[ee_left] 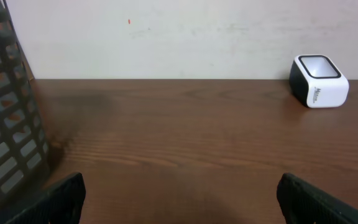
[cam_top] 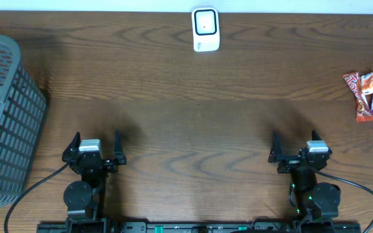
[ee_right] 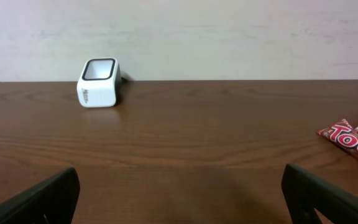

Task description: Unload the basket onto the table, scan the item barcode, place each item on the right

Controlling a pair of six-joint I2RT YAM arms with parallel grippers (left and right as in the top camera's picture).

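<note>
Snack packets (cam_top: 370,97) — overhead, right wrist only

White, black-trimmed scanner (cam_top: 205,29), grey grid-patterned basket (cam_top: 19,123), red-and-white snack packets (cam_top: 371,96), brown wood-grain table (cam_top: 193,123)

Matt wood-grain table (cam_top: 193,97), glossy white plastic scanner (cam_top: 206,29).
</note>
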